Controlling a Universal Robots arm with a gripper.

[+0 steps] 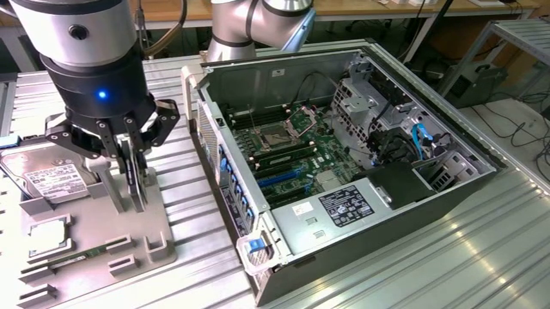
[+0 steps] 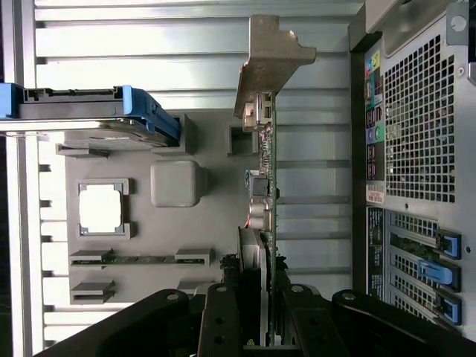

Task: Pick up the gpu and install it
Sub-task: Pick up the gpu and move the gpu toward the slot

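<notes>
Claw clenched on the gpu, which I grip by its fan end so that it stands on edge at the grey fixture tray, silver bracket free of the grip, upright as I judge the slots in the open computer case beside it require.

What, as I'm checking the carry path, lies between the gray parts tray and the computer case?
Only bare ribbed table, shown in the exterior view.
</notes>
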